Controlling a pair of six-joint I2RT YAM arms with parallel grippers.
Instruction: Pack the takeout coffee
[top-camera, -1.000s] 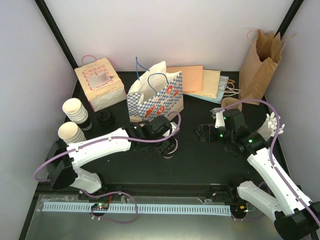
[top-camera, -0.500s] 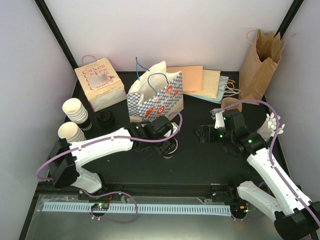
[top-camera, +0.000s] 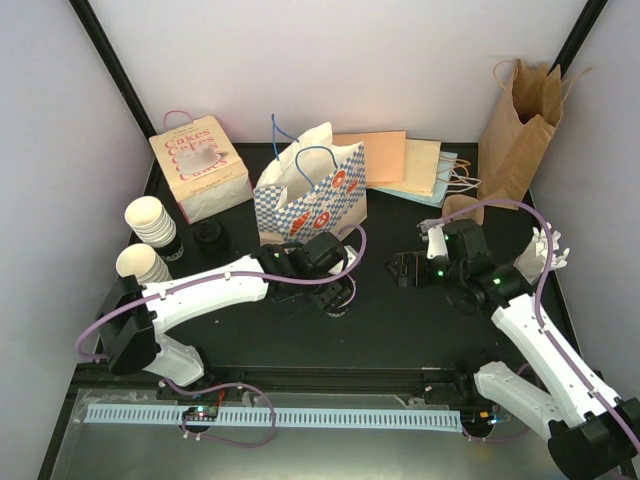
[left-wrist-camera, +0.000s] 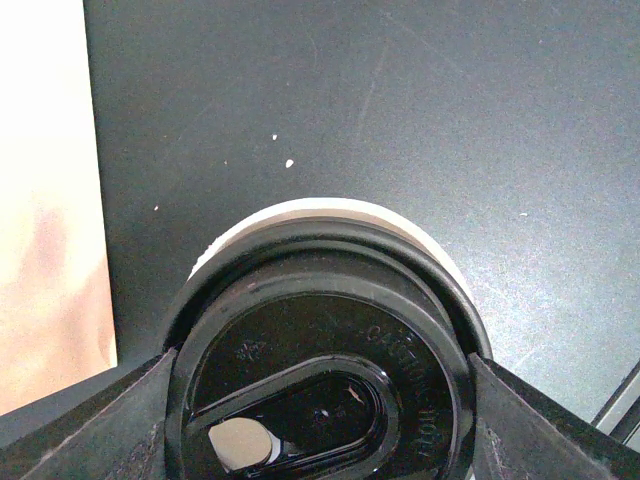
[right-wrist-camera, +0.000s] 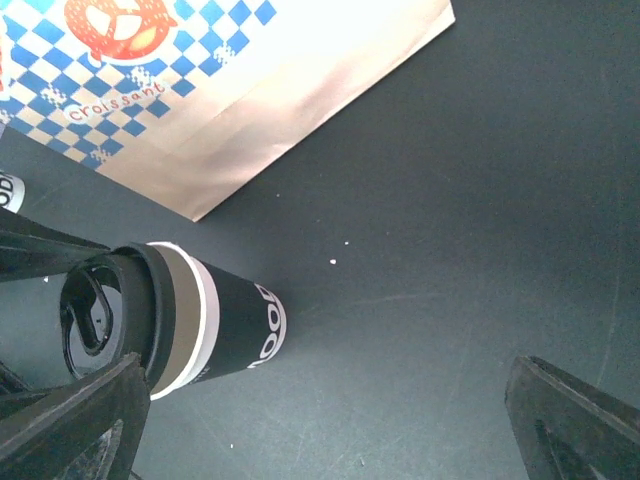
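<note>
**Capped coffee clamped, lid being pressed on**

Standing upright on the black counter (top-camera: 400, 325): a paper coffee cup (right-wrist-camera: 225, 325) in a dark sleeve with white lettering, a cream band under a white rim, capped by a round black plastic lid (left-wrist-camera: 320, 390). Long axis vertical, lid up, base flat on the counter. Sip hole at the near edge in the left wrist view. Set just in front of the blue-and-white checked paper bag (top-camera: 310, 195), near it but apparently not touching.

Clamped at lid height by the left pincer (top-camera: 335, 285), one black finger (left-wrist-camera: 110, 420) against each side of the rim, closed on the cup. Right pincer (top-camera: 405, 268) spread wide, holding nothing, low over the counter to the cup's right and facing it.

Judged as the step in hand: pressing the lid onto the cup. To do it well:

- Press straight down, keeping the axis vertical.
- Avoid squeezing harder, for fear of popping the lid off or denting the rim.
- Possibly use the free right pincer for steadying the cup.

Further out, near the counter's left edge: two stacks of cream-white ribbed paper cups (top-camera: 148, 225), with a small pile of black lids (top-camera: 208, 237) beside them.
</note>
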